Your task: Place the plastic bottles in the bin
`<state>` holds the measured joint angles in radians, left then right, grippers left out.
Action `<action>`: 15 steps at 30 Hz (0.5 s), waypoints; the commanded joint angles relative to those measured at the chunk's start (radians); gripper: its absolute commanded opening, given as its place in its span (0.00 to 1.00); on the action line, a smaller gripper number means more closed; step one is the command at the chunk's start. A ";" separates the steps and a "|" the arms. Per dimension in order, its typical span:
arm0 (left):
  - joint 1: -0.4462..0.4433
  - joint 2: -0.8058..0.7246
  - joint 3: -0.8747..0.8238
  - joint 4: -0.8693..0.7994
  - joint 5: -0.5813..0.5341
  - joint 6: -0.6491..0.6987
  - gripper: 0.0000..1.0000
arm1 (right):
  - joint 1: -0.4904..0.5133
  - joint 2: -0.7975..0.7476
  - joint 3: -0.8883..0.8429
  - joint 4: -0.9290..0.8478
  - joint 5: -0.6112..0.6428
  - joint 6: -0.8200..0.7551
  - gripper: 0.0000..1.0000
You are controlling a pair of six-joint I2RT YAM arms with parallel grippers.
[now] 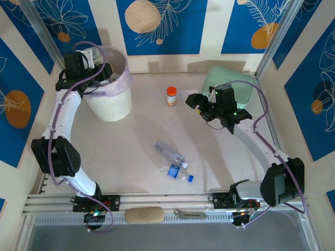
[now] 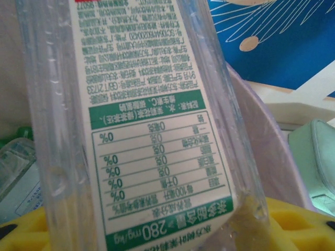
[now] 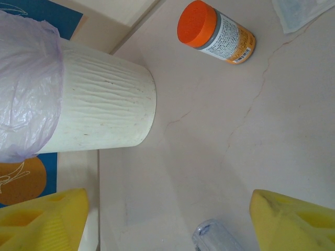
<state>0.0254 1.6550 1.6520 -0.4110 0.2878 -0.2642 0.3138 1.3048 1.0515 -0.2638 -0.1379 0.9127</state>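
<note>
Bottle point(image 2: 141, 130) in left jaws over bin point(image 1: 112, 104); right jaws wide.

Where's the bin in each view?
Top external: bin upper left, by the wall.
Left wrist: its pink-lined wall at right, behind the gripped bottle.
Right wrist: left side, appearing sideways in the frame.
Shared landmark: blue patterned wall panels, in all three.

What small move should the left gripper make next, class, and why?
Probably open the left gripper and let go. It holds a clear bottle with a green label right above the mouth of the bin, whose pink liner shows beneath it, so the bottle should fall in.
</note>
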 commanded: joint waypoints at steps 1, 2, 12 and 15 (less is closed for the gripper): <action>0.013 0.000 0.031 0.005 0.034 -0.016 0.53 | -0.004 -0.030 -0.015 -0.025 0.000 -0.009 0.81; 0.013 -0.001 0.031 0.005 0.034 -0.019 0.57 | -0.004 -0.030 -0.018 -0.025 -0.002 -0.009 0.81; 0.013 -0.063 0.016 0.007 0.024 -0.031 1.00 | -0.002 -0.039 -0.028 -0.025 0.001 -0.011 0.82; 0.013 -0.102 -0.009 0.026 0.023 -0.041 1.00 | -0.001 -0.038 -0.034 -0.022 0.001 -0.012 0.81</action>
<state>0.0265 1.6272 1.6497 -0.4076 0.2993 -0.2905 0.3138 1.2903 1.0328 -0.2783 -0.1375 0.9127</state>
